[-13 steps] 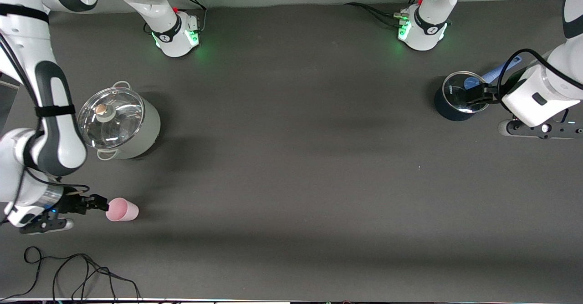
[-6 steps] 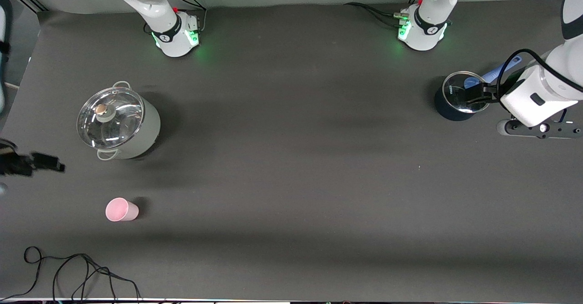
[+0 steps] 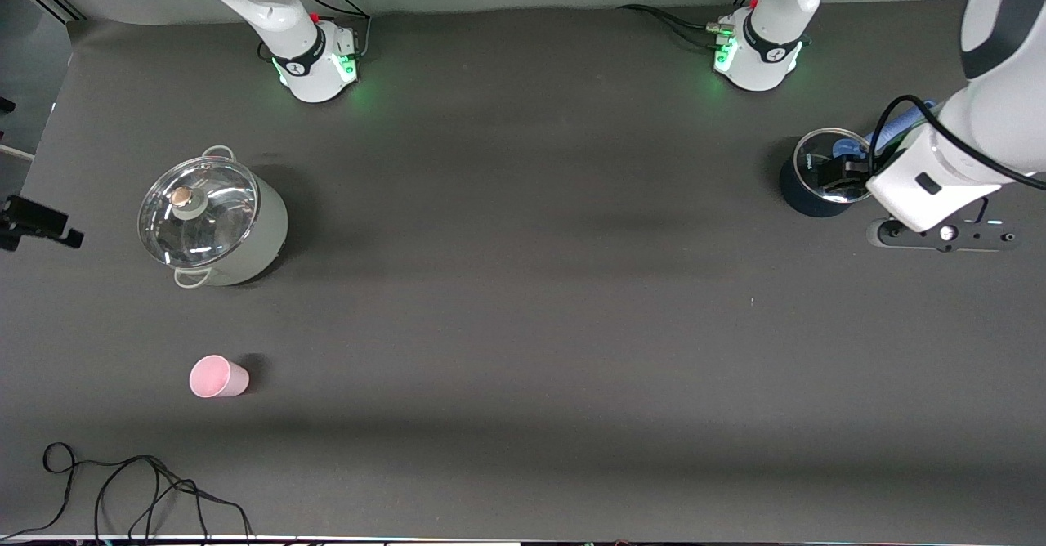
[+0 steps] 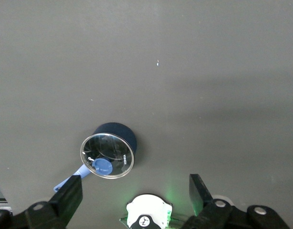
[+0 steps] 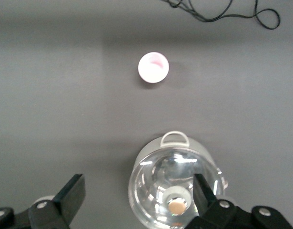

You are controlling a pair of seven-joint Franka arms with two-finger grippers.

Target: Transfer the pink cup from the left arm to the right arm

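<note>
Since a second ago your right end effector [image 5: 136, 198] has pulled way up off the pink cup [image 3: 217, 377], now wide open and empty above the lidded pot [image 3: 211, 219], while the left end effector [image 4: 134, 193] hangs open, empty, over the small dark pot [image 3: 821, 176], leaving the cup upright on the surface [image 3: 523, 325] at the right arm's end, so looks basically done.

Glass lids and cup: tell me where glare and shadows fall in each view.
Front view: the big pot's lid shows bright reflections; the pink cup casts a small shadow toward the left arm's end. Right wrist view: that lid glares with white streaks. Left wrist view: the small dark pot's lid mirrors the light, and green light glows beside the arm base.
</note>
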